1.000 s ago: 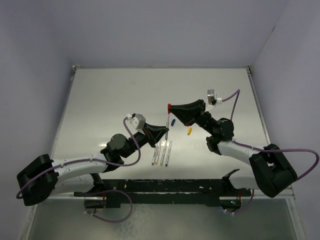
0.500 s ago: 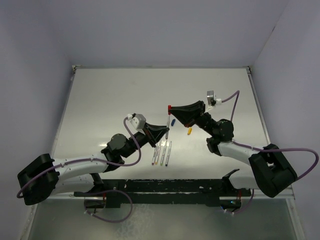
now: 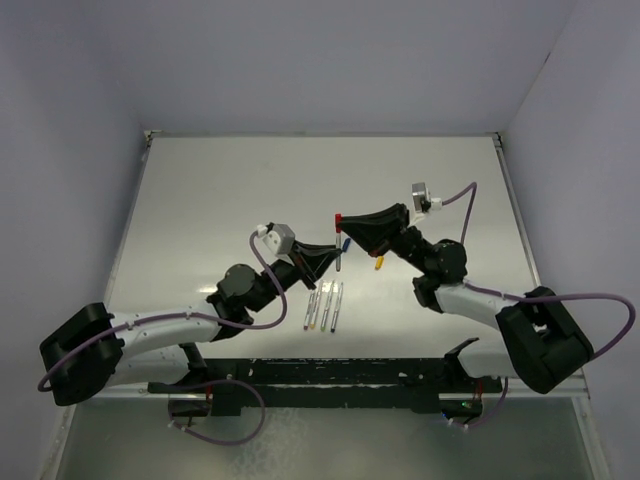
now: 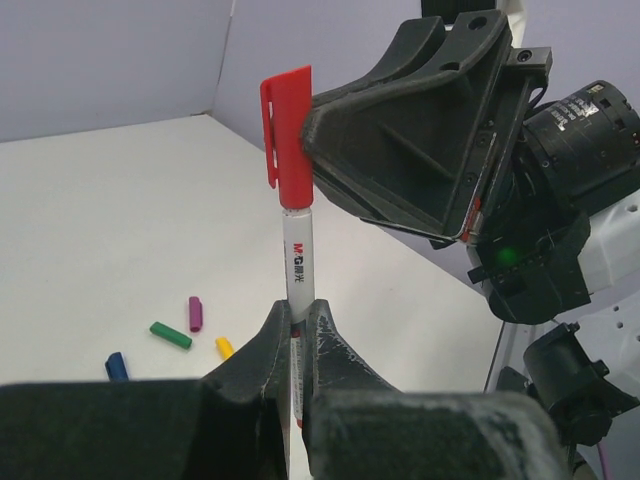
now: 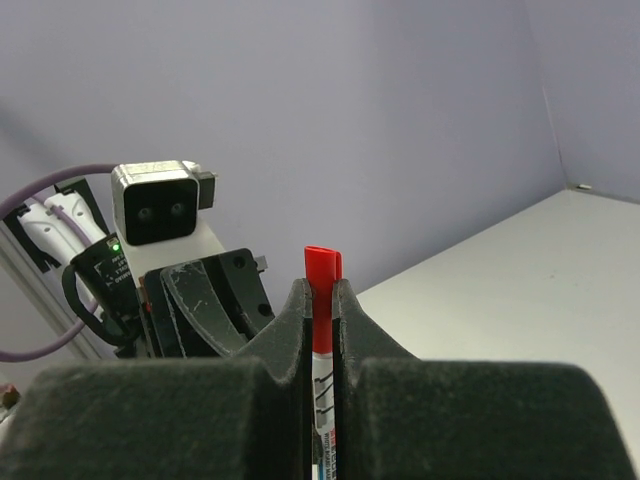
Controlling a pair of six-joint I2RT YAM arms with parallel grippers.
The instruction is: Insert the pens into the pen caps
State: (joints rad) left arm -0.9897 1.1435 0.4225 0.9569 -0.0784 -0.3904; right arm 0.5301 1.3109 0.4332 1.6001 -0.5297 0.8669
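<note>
- My left gripper (image 4: 299, 322) is pressed tight on a pen (image 4: 299, 255). It pinches the middle of the white barrel, and the pen stands almost straight up.
- My left arm has come a little farther up the table (image 3: 250, 190) than a second ago. Its tip is now closer to my other gripper, so the gap between the two is smaller.
- The other pens (image 3: 323, 308) lie side by side on the table, just in front of my left gripper and near my arms. They have not moved.
- The top end of the held pen is inside the red cap (image 4: 290, 140). I cannot tell how far in it goes.
- My right gripper (image 5: 320, 295) is squeezed shut on that red cap and holds it up in the air, above the table. The cap's top pokes out past the fingers.
- My right arm is in almost the same place as before.
- Four loose caps lie on the table, none on a pen: a blue cap (image 4: 117, 366), a green cap (image 4: 170, 335), a purple cap (image 4: 195, 314) and a yellow cap (image 4: 224, 347). The green and purple ones are close together. From above, the blue and yellow ones sit where they did a second ago.
</note>
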